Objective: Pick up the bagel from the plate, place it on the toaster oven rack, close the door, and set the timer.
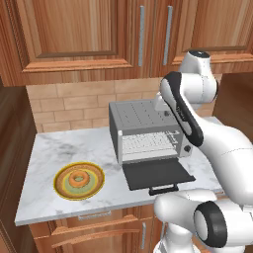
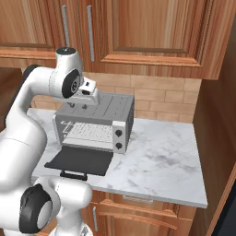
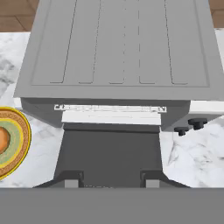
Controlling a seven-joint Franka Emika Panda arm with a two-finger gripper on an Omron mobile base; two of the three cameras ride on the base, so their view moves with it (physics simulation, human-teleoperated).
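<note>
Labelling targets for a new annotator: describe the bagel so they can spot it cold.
Find the grey toaster oven on the marble counter, door folded down. To its left lies a round plate with a yellow rim. The bagel is the small golden-brown ring at its centre, the only food there.

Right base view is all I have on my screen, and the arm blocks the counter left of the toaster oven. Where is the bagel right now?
Observer: The bagel lies on the plate, on the counter left of the toaster oven.
Operator: Anything else on that plate?
Observer: No, just the bagel, at its green centre.
Operator: Is the door clear of it?
Observer: Yes. The door is folded down flat, with bare counter between it and the plate.
Operator: Are the fingers near the bagel?
Observer: No. In the hand view they point down at the open door; the plate sits at the left edge.
</note>
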